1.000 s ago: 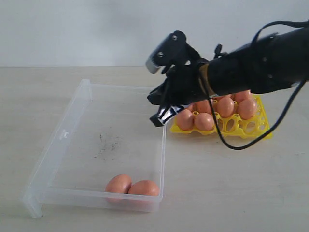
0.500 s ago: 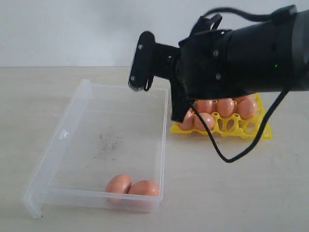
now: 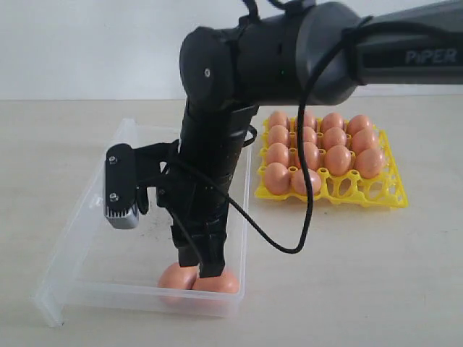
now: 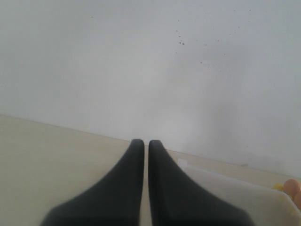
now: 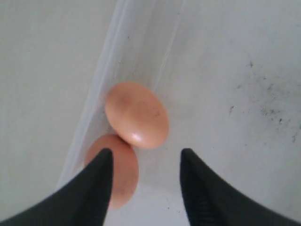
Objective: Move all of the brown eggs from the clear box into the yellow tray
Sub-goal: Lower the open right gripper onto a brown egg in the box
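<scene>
**Transfer nearly complete**

The tray (image 3: 383, 192) is judged almost full, with two near cups bare. Two eggs (image 3: 179, 276) lie against the box's (image 3: 78, 211) near wall. The right pincer (image 3: 200, 267) hangs over them, jaws apart, empty. The left pincer (image 4: 146, 144) is together.

Parted pincer (image 5: 146, 153) over two brown eggs (image 5: 136, 113)

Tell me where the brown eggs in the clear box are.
In the exterior view, the two brown eggs lie touching each other against the near wall of the clear box, toward its right corner, just beneath the open right gripper.
</scene>
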Robot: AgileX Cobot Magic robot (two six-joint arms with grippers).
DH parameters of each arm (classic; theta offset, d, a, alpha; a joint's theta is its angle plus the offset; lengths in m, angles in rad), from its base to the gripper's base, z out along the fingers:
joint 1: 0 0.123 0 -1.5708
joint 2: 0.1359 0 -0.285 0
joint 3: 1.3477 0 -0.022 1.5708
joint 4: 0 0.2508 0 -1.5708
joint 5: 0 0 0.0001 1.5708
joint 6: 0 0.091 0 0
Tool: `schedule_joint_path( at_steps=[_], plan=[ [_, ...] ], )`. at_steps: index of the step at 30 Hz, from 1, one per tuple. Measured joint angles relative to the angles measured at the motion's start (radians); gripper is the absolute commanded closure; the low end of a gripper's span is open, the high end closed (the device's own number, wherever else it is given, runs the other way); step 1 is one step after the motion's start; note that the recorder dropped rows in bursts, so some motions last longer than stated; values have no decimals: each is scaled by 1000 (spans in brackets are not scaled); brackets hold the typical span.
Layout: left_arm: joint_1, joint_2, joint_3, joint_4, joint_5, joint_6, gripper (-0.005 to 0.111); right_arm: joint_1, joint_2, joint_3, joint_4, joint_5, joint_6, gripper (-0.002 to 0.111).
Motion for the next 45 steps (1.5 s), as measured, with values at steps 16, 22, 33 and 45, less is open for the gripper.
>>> schedule_joint_path(
  at_steps=[16,22,33,45],
  plan=[
    [0,0,0,0,0,0,103,0,119,-2,-15,-110,-146,50],
    [0,0,0,0,0,0,103,5,150,-4,-9,-117,-185,50],
    [0,0,0,0,0,0,103,63,155,-6,-6,-247,-234,50],
    [0,0,0,0,0,0,103,65,155,-6,-6,-253,-236,77]
  ],
)
